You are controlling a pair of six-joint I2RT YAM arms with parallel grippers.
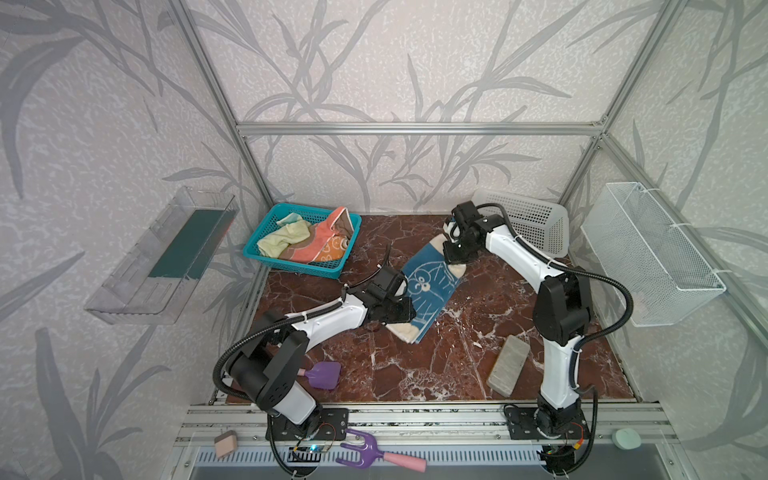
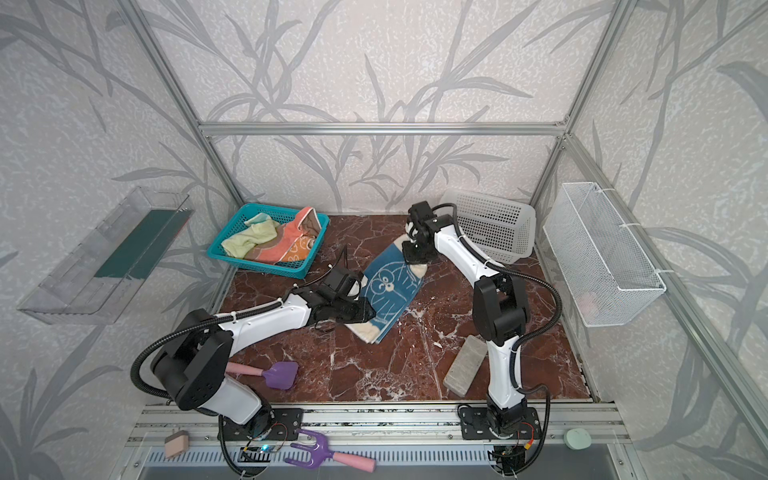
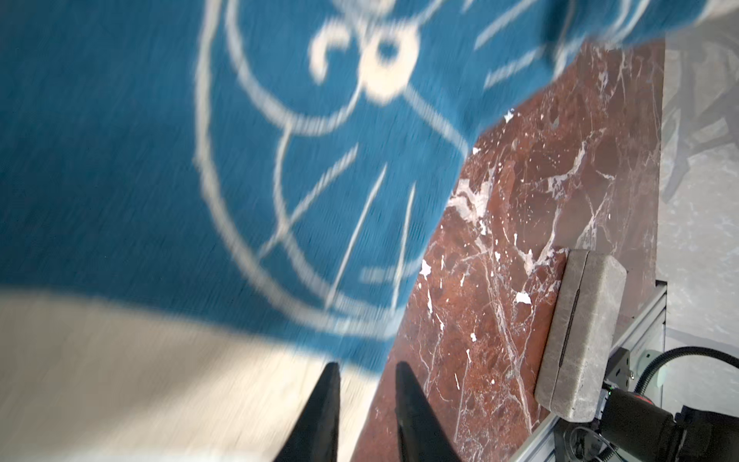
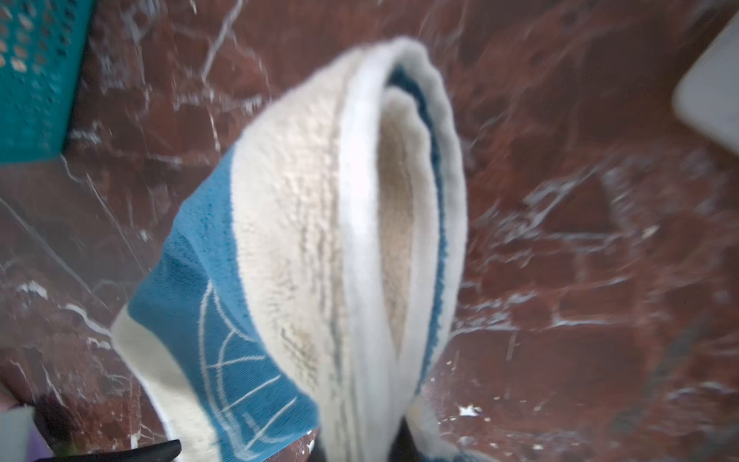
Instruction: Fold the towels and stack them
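Right gripper: clamped on one blue towel, 1 o'clock end. Left gripper: 7 o'clock end, grip unclear.

Base of left arm fixed at front-left corner of table; forearm stretched low toward table centre. Narrow gap seen between fingers of left gripper, set at near end of blue-and-cream towel; grip not confirmed. Base of right arm fixed at front edge near right corner, elbow raised, forearm sloped toward back edge. Downward-pointed right gripper clamped on towel's far cream end, held off table.
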